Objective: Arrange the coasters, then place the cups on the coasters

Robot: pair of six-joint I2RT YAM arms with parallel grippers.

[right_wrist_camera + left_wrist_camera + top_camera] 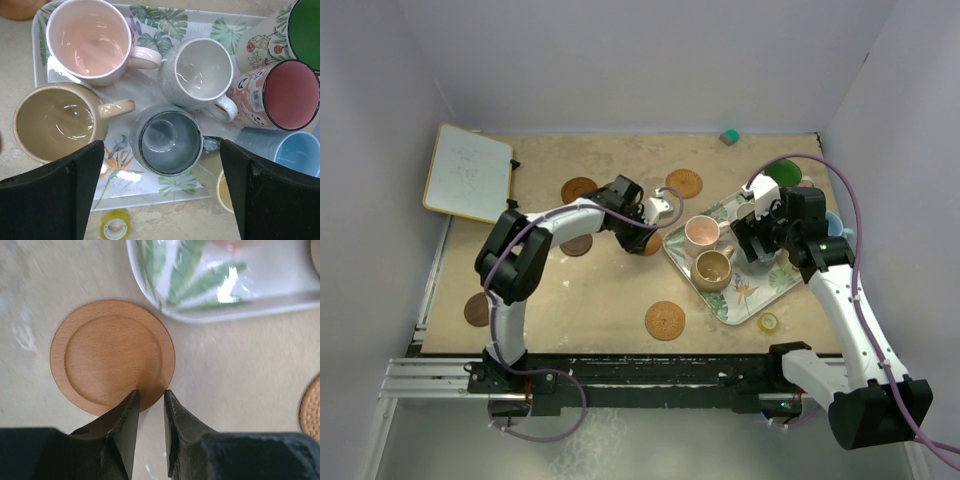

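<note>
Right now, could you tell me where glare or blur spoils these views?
Left wrist: glare on the tray, whose leaf print is blurred; the coaster is sharp. Right wrist: highlights inside the pink cup and tan cup; focus good. Top external: evenly lit, no glare.

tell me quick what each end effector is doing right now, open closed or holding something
left end effector: nearly closed at the rim of the wooden coaster; a grip cannot be told
right end effector: open, holding nothing

The slate mug (170, 142) is hemmed in by the tan mug (55, 122), grey mug (202, 72) and light blue mug (297, 152). Bare table (235, 370) lies open beside the wooden coaster (112, 355), with the tray (280, 297) rim close by.
</note>
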